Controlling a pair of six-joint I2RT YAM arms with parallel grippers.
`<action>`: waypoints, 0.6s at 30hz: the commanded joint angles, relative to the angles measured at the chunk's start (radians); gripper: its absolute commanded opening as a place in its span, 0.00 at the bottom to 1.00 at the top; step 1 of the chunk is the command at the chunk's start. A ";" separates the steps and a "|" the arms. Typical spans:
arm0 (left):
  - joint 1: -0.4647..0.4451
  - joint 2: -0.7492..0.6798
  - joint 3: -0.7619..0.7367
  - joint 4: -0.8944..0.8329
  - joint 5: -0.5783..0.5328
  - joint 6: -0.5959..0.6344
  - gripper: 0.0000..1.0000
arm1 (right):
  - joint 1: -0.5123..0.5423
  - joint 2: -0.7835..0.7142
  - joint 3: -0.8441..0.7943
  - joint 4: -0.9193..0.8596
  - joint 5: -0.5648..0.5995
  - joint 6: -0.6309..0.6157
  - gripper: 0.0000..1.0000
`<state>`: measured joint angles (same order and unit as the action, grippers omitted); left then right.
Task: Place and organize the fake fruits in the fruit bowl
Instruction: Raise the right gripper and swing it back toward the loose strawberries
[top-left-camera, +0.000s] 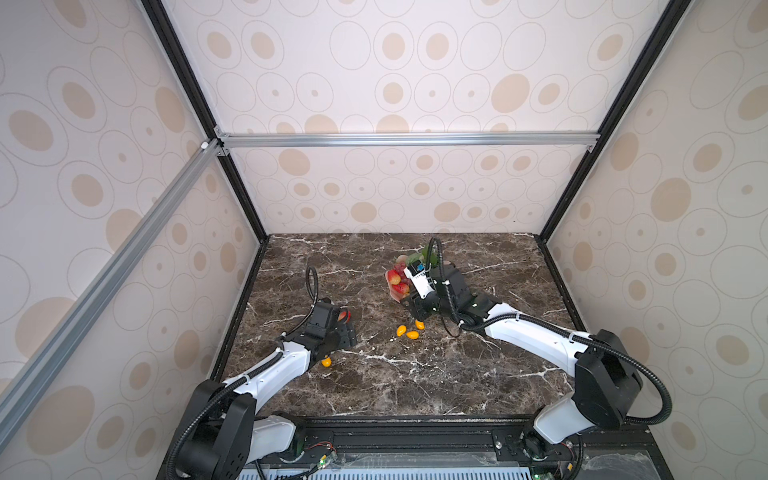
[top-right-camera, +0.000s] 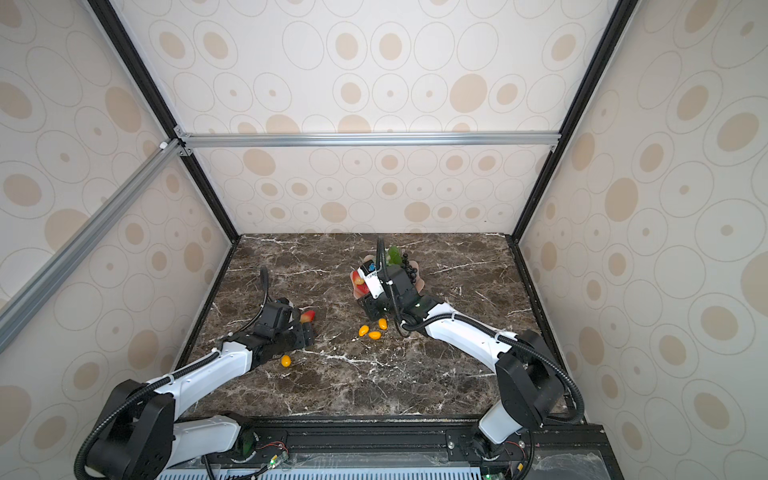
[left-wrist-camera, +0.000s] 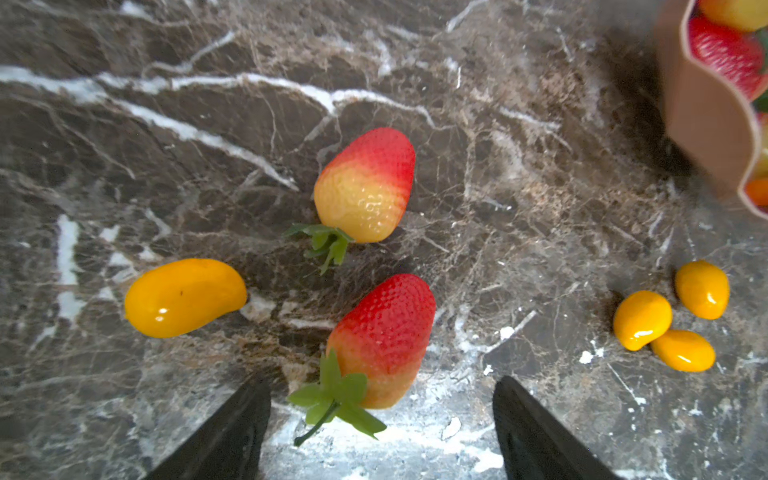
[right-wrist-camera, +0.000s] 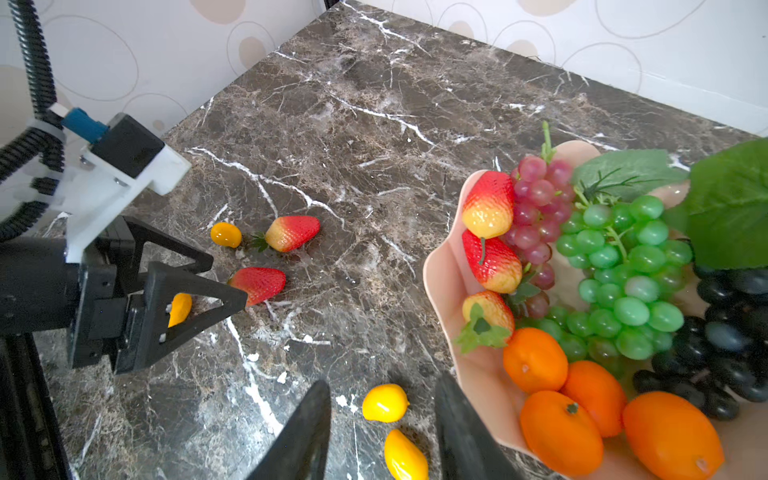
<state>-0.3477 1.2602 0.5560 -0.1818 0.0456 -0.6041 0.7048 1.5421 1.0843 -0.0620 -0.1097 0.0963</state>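
Note:
The fruit bowl (right-wrist-camera: 444, 270), pale pink with a wavy rim, holds strawberries (right-wrist-camera: 490, 203), red grapes (right-wrist-camera: 536, 212), green grapes (right-wrist-camera: 623, 270), black grapes (right-wrist-camera: 727, 332) and tangerines (right-wrist-camera: 559, 432). It is mostly hidden behind my right arm in both top views (top-left-camera: 392, 293) (top-right-camera: 420, 284). Two strawberries (left-wrist-camera: 365, 187) (left-wrist-camera: 384, 336) and a yellow oval (left-wrist-camera: 185, 297) lie on the marble. My left gripper (left-wrist-camera: 381, 384) (top-left-camera: 348, 331) is open around the nearer strawberry's leafy end. My right gripper (right-wrist-camera: 383, 380) (top-left-camera: 417, 313) hangs open over two yellow ovals (right-wrist-camera: 384, 403) (right-wrist-camera: 405, 457) beside the bowl.
Three yellow ovals (top-left-camera: 411, 331) (top-right-camera: 372, 330) cluster in front of the bowl. Another oval (top-left-camera: 326, 362) lies by my left forearm. Patterned walls with black frame posts (top-left-camera: 245, 195) close in the marble table (top-left-camera: 415, 374) on three sides.

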 joint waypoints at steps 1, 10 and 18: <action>0.003 0.039 0.022 -0.006 0.008 0.035 0.87 | -0.008 -0.028 -0.025 0.005 0.025 -0.005 0.44; -0.013 0.087 0.035 0.011 0.067 0.047 0.78 | -0.026 -0.075 -0.041 -0.016 0.040 -0.012 0.44; -0.036 0.109 0.035 0.024 0.097 0.046 0.66 | -0.038 -0.083 -0.053 -0.019 0.036 -0.007 0.44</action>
<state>-0.3744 1.3582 0.5617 -0.1589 0.1299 -0.5735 0.6716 1.4799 1.0477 -0.0685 -0.0765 0.0925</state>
